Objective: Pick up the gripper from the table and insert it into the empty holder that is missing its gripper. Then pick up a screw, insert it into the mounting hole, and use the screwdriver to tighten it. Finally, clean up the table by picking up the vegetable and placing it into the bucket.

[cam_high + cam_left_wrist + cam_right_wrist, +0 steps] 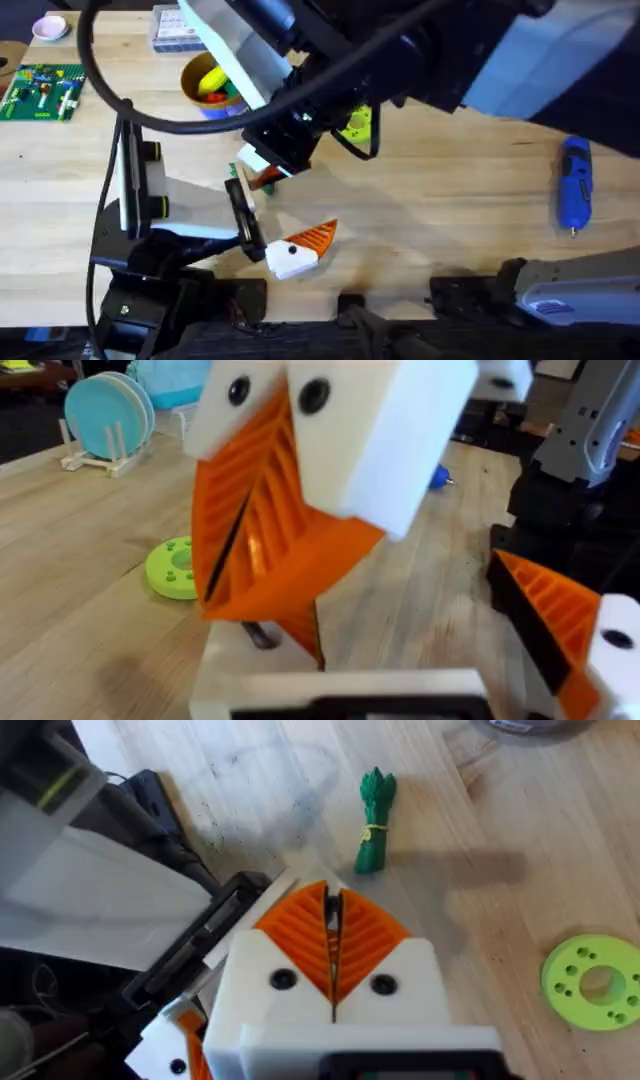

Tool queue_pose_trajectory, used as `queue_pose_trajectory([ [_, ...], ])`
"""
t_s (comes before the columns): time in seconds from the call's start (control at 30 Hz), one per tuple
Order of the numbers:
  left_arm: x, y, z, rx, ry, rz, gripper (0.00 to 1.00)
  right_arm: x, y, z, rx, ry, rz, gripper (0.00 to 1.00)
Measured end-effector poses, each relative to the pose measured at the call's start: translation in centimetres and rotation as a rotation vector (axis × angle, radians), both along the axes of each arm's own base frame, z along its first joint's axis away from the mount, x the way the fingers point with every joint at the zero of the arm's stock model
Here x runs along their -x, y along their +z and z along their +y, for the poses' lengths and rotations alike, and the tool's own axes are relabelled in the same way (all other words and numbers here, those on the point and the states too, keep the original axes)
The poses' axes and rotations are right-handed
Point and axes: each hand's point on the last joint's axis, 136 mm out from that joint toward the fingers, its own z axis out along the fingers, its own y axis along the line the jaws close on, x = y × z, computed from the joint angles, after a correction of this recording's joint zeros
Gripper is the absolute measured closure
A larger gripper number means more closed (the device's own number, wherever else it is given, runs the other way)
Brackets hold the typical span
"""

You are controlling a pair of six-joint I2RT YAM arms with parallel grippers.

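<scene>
Risk: vegetable (pixel 262 178) seen overhead just beside the right gripper (pixel 268 168), near the bucket (pixel 210 85); a nudge could knock it away. Right wrist: jaws clenched, holding a screw, vegetable (pixel 375 820) lying apart on the bench (pixel 520 920). Left wrist: left gripper (pixel 420 660) jaws spread, nothing grasped.

The right arm (pixel 420 60), large and blurred, hides part of the bucket (pixel 205 85) and the green ring disc (pixel 356 124) in the overhead view. The screwdriver's (pixel 440 478) body is hidden behind the right gripper (pixel 290 575) in the left wrist view.
</scene>
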Motion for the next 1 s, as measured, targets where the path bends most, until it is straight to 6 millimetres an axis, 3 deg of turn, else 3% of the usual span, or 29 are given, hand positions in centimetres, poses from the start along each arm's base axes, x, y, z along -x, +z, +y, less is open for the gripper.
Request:
queue_pose_trajectory([
  [1.0, 0.06, -0.01, -0.02, 0.006, -0.003, 0.017, 0.008, 0.45, -0.45, -0.81, 0.036, -0.002, 0.025, 0.995],
])
